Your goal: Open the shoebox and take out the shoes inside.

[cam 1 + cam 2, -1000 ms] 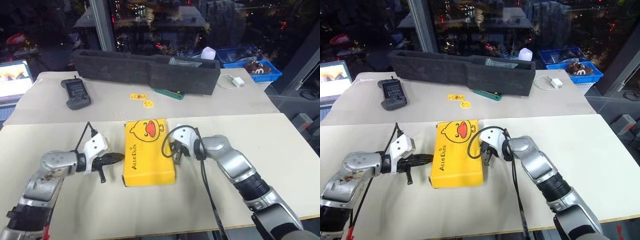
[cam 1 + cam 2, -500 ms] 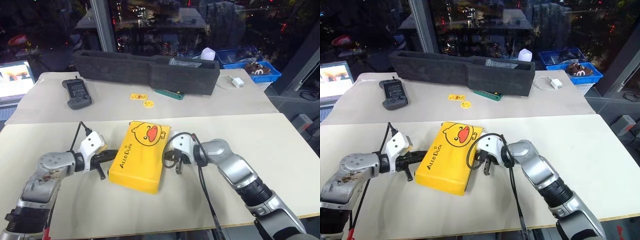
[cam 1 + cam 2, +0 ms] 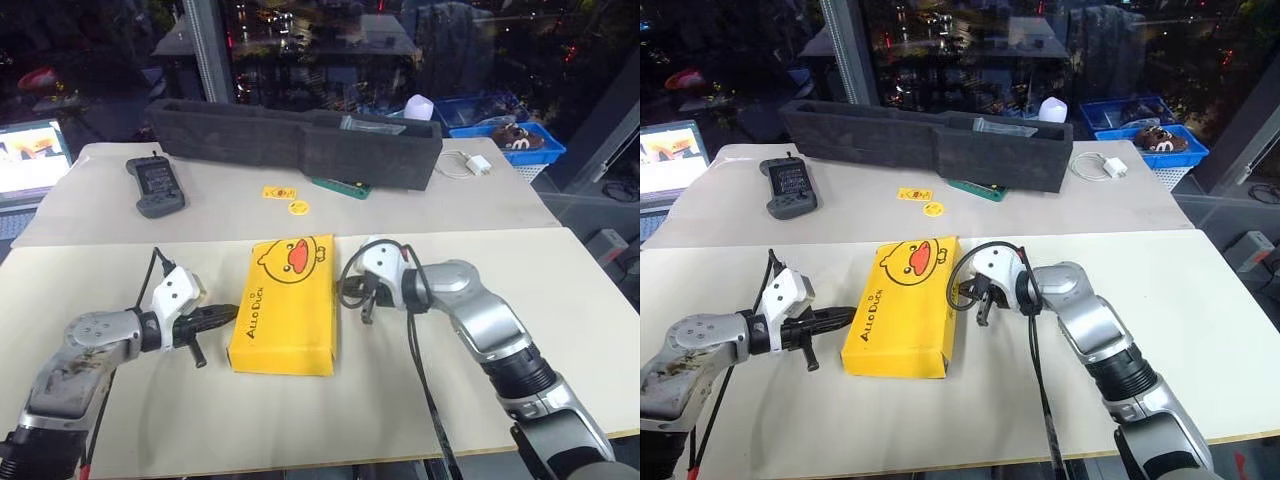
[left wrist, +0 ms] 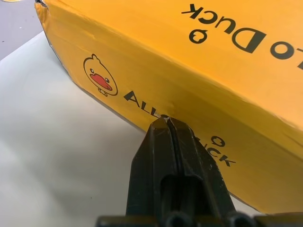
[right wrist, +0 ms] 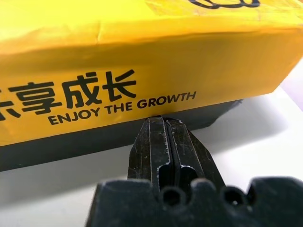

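Note:
The shoebox [image 3: 285,305] lies shut on the near table, its yellow lid with the duck face up and its dark grey base [image 5: 94,142] showing under the lid. My left gripper [image 3: 232,313] is shut, and its tip touches the box's left long side [image 4: 156,90]. On the box's right side, my right gripper [image 3: 345,293] is also shut. Its tip [image 5: 163,120] sits at the seam between the yellow lid and the dark base. The shoes are hidden inside the closed box.
A long dark grey foam tray [image 3: 290,140] spans the back table. A black handheld controller [image 3: 155,185] lies at the back left beside a laptop [image 3: 30,160]. Small yellow stickers [image 3: 285,193] sit behind the box. Blue bins [image 3: 500,135] and a white charger [image 3: 475,165] stand at the back right.
The box swung askew half a second ago and now lies nearly straight again, slightly further left than before. My right gripper rose a little along the box's right side.

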`<state>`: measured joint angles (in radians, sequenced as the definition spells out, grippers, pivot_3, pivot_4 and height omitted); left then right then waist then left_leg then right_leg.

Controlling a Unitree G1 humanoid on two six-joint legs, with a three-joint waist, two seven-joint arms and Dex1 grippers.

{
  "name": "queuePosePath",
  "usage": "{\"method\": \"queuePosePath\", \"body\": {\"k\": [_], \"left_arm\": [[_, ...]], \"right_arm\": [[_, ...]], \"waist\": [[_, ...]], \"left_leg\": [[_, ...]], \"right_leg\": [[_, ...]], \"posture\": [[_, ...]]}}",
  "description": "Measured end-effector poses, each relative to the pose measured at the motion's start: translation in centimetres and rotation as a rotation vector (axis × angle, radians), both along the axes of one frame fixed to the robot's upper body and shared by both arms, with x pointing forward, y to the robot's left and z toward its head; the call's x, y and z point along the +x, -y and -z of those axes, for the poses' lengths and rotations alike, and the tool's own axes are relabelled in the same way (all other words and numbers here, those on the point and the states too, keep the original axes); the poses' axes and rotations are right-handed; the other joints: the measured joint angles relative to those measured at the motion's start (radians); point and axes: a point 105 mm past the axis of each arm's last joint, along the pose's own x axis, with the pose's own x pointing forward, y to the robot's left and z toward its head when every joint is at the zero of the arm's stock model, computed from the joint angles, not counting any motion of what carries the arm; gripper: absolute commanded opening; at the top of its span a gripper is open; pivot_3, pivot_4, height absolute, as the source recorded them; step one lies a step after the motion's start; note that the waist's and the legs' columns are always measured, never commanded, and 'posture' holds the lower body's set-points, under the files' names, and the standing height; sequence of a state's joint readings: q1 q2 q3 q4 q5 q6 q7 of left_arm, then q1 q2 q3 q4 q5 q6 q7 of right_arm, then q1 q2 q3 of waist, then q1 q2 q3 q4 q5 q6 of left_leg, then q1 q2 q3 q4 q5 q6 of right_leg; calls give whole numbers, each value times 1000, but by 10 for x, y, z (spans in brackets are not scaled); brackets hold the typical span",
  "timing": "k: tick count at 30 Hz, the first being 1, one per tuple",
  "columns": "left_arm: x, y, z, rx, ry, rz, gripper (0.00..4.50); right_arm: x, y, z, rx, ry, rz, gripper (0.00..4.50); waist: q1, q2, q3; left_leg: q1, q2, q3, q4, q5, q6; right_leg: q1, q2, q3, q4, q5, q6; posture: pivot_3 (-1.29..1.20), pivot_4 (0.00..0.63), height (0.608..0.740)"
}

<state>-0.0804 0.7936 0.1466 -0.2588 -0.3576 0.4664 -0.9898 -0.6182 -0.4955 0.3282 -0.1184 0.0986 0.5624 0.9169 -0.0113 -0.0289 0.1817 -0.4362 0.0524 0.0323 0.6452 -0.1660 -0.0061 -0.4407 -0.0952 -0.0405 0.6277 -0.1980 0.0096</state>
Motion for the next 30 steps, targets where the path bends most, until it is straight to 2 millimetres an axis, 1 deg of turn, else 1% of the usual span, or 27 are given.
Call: {"method": "queuePosePath", "body": {"k": [2,5,8,10,12,14,15,17,19,20,21,24,28,30], "left_arm": [[-5,-11,3,22,-17,-29,33],[-9,-35,-1,53,-20,-95,33],[-18,-54,-12,13,-40,-146,33],[-38,-75,-25,-20,-97,-170,33],[-60,-85,-38,-61,-135,-163,33],[-75,-84,-53,-145,-140,-140,33],[-78,-82,-55,-162,-143,-129,33],[-97,-77,-52,-183,-201,-98,33],[-104,-75,-50,-195,-223,-91,33],[-108,-72,-53,-214,-221,-88,33],[-110,-70,-56,-223,-208,-78,33],[-113,-61,-63,-226,-145,-57,33],[-109,-52,-60,-234,-52,-72,33],[-107,-46,-55,-224,-21,-76,33]], "right_arm": [[0,3,1,-11,-3,-2,0],[2,16,1,-45,-3,12,0],[5,29,-1,-56,3,35,0],[4,39,-3,-42,-11,44,0],[3,52,-4,-24,-32,61,0],[1,65,2,-27,-72,72,0],[0,68,6,-32,-83,72,0],[-4,73,21,-52,-118,56,0],[-6,76,32,-52,-157,57,0],[-6,76,40,-56,-179,49,0],[-6,74,44,-60,-182,41,0],[-2,64,45,-51,-162,12,0],[2,54,45,-31,-163,-10,0],[1,46,45,-17,-166,-28,0]], "waist": [[-2,0,0],[-1,0,0],[-1,0,0],[-5,-3,1],[-4,-3,1],[1,-3,1],[3,-3,1],[0,-3,1],[-1,-3,1],[-1,-3,1],[-1,-3,1],[-6,-4,1],[-8,-4,1],[-6,-4,1]], "left_leg": [[0,0,0,0,0,0],[0,1,0,-1,0,0],[0,1,1,-1,0,0],[-2,2,2,-1,0,-1],[-3,2,4,-1,-1,-2],[-3,2,4,-1,-1,-2],[-3,1,4,-1,-1,-2],[-3,1,5,-1,-4,-7],[-3,1,6,-1,-5,-8],[-3,1,6,-1,-5,-8],[-3,2,6,-1,-5,-8],[-2,2,5,-1,-5,-9],[0,3,5,-1,-5,-9],[0,3,5,-1,-5,-9]], "right_leg": [[-1,0,0,0,0,0],[-2,0,0,0,0,0],[-2,0,0,0,0,-1],[-5,0,0,0,-1,-1],[-7,-1,0,-1,-1,-2],[-7,-2,0,-1,-1,-2],[-7,-2,0,-1,-1,-2],[-7,-3,1,-2,-1,-2],[-7,-2,1,-2,-1,-2],[-8,-2,1,-1,-1,-2],[-8,-2,1,-1,-1,-2],[-8,-1,1,0,-1,-2],[-7,1,2,1,0,-3],[-7,1,2,1,0,-3]], "posture": [[0,150,732],[0,150,732],[0,150,732],[0,150,732],[0,150,732],[0,150,732],[0,150,732],[0,150,732],[0,150,732],[0,150,732],[0,150,732],[0,150,732],[0,150,732],[0,150,732]]}}
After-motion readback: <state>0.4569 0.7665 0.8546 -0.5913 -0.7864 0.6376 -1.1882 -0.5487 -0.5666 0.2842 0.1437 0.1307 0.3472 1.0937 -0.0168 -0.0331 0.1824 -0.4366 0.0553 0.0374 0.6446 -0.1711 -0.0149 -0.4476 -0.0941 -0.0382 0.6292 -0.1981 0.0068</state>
